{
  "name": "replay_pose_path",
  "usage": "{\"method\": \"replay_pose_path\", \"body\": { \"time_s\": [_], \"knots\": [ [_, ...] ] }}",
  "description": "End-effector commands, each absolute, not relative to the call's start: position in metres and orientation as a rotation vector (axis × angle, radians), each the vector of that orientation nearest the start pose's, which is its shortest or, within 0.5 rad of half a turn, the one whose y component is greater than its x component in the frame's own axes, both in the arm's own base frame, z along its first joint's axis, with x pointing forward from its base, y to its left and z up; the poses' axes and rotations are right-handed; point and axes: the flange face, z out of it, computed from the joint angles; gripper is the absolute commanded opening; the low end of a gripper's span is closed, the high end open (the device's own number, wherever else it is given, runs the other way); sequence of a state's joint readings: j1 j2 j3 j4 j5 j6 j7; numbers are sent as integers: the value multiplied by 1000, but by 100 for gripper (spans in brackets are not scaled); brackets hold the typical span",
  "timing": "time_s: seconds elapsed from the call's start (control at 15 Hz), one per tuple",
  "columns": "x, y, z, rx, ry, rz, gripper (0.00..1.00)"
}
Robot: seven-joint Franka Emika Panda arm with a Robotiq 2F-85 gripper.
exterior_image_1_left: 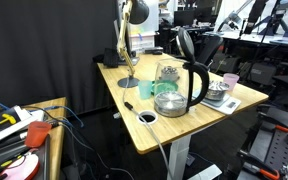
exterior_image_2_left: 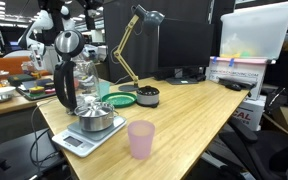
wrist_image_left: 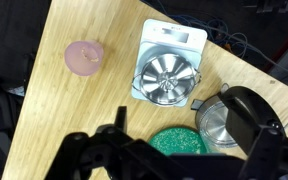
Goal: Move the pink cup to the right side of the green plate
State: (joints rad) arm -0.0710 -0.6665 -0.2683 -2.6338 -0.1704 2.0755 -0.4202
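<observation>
The pink cup [wrist_image_left: 84,57] stands upright on the wooden table, at the upper left in the wrist view. It also shows in both exterior views [exterior_image_1_left: 230,78] [exterior_image_2_left: 141,138], near a table corner beside the scale. The green plate [wrist_image_left: 179,142] lies flat beside the glass kettle [wrist_image_left: 239,115], and it shows in an exterior view [exterior_image_2_left: 119,100]. My gripper [wrist_image_left: 187,138] hangs high above the table over the metal bowl. Its dark fingers are spread wide with nothing between them. It is well clear of the cup.
A shiny metal bowl [wrist_image_left: 169,78] sits on a white scale [wrist_image_left: 181,38] between cup and plate. A desk lamp [exterior_image_2_left: 134,40] and a small black round object [exterior_image_2_left: 147,96] stand behind the plate. A black cord switch [exterior_image_1_left: 129,105] lies near the table edge.
</observation>
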Motion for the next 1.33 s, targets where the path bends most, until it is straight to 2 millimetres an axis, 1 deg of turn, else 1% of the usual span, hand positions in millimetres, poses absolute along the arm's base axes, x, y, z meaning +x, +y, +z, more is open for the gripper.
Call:
{"method": "replay_pose_path", "body": {
  "time_s": [0.0,0.33,0.67,0.8,1.0,1.07,1.13,1.27],
  "knots": [
    [335,-128,455,-3144,-322,-148,100],
    [335,-128,455,-3144,-322,-148,100],
    [340,-144,450,-3195,-150,-211,100],
    [342,-155,446,-3218,-71,-245,100],
    [344,-172,440,-3280,101,-317,100],
    [342,-167,445,-3235,19,-273,100],
    [342,-172,442,-3247,59,-289,100],
    [343,-172,441,-3252,83,-296,100]
  ]
}}
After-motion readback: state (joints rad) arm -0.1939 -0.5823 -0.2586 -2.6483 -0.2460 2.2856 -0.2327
